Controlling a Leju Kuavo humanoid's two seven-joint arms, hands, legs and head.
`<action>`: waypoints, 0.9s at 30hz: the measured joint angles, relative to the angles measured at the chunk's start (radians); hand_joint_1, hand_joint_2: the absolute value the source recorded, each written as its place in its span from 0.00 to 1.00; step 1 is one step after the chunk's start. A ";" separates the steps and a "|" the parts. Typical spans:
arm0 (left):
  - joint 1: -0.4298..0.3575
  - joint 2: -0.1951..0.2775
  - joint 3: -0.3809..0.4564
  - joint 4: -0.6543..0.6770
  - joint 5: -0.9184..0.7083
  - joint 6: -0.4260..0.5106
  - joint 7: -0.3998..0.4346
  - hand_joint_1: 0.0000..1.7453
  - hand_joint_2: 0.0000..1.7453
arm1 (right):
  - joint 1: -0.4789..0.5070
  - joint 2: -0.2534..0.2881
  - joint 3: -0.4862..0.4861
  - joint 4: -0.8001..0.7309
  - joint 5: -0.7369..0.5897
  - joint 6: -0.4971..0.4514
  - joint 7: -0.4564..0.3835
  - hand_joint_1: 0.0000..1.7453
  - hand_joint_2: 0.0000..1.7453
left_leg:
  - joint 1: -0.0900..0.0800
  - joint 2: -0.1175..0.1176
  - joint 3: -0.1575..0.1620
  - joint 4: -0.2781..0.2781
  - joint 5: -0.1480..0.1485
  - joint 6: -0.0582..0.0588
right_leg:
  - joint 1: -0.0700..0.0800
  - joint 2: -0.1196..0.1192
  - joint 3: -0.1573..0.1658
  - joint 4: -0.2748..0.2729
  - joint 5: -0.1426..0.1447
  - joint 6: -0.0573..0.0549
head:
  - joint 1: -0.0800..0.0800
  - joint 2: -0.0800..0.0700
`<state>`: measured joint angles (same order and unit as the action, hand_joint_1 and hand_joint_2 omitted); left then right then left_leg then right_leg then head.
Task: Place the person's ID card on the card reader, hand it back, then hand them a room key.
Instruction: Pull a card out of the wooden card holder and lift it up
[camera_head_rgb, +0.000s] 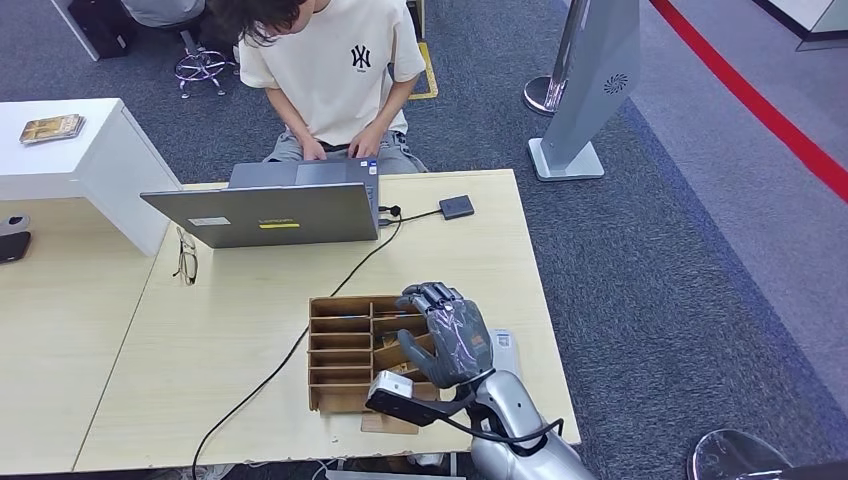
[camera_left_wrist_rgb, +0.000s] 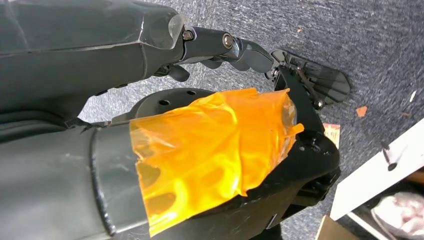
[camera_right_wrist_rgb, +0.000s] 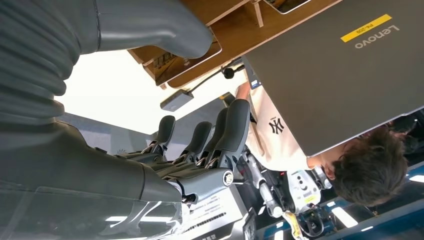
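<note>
Grey carpet surrounds a pale wooden counter (camera_head_rgb: 250, 330) where a person (camera_head_rgb: 335, 70) sits behind an open laptop (camera_head_rgb: 265, 212).

Near the counter's front edge stands a brown compartmented organizer (camera_head_rgb: 345, 352), and the right hand (camera_head_rgb: 445, 335) hovers over its right side, tilted slightly upward, its fingers (camera_head_rgb: 432, 295) apart and lightly curled, holding nothing. In the right wrist view those fingers (camera_right_wrist_rgb: 220, 135) stretch out with open space between them. A small dark card reader (camera_head_rgb: 456, 207) lies on the far right part of the counter, joined by a black cable (camera_head_rgb: 300, 340) that runs across the top toward the front edge. Neither an ID card nor a room key can be made out. Glasses (camera_head_rgb: 186, 257) rest just left of the laptop. In the left wrist view the left hand (camera_left_wrist_rgb: 235, 50) hangs above the carpet, whether its fingers are spread or closed I cannot tell.
</note>
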<state>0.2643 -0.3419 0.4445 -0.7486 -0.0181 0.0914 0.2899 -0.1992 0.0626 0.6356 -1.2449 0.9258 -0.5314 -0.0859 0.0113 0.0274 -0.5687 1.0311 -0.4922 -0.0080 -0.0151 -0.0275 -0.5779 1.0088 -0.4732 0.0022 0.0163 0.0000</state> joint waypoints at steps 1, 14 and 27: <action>-0.001 0.000 0.007 0.001 -0.009 -0.009 0.000 0.00 0.00 | -0.001 -0.001 -0.001 0.002 0.003 -0.001 0.000 0.41 1.00 | 0.000 0.000 0.000 0.000 0.000 0.000 | 0.000 0.000 0.000 0.000 0.000 0.000 | 0.000 0.000; -0.008 -0.001 0.095 0.011 -0.092 -0.058 -0.006 0.00 0.00 | -0.018 -0.008 -0.017 0.010 0.064 -0.017 0.018 0.38 1.00 | 0.000 0.000 0.000 0.000 0.000 0.000 | 0.000 0.000 0.000 0.000 0.000 0.000 | 0.000 0.000; -0.012 -0.001 0.132 0.019 -0.122 -0.074 -0.012 0.00 0.00 | -0.039 -0.033 -0.030 0.012 0.121 0.006 0.041 0.38 1.00 | 0.000 0.000 0.000 0.000 0.000 0.000 | 0.000 0.000 0.000 0.000 0.000 0.000 | 0.000 0.000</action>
<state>0.2520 -0.3426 0.5766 -0.7292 -0.1396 0.0172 0.2781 -0.2378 0.0300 0.6054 -1.2327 1.0472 -0.5255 -0.0447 0.0113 0.0278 -0.5686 1.0311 -0.4922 -0.0080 -0.0151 -0.0271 -0.5783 1.0089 -0.4732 0.0022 0.0162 0.0000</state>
